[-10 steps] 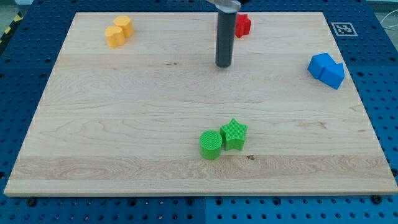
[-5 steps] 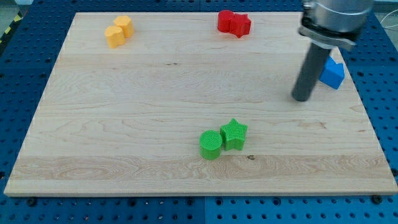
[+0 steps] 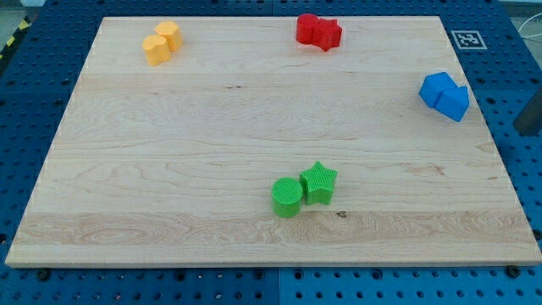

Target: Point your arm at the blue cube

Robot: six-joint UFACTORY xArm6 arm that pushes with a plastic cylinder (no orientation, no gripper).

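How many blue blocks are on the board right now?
2: the blue cube and a second blue block touching it, both at the board's right edge. My tip shows off the board, to their right.

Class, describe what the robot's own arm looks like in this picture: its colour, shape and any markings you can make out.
Almost none of it shows. Only a dark, near-black sliver of the rod appears at the view's right edge, off the wooden board, right of the blue blocks. It looks straight-sided and plain; no cables or markings are visible, and my tip's very end cannot be made out.
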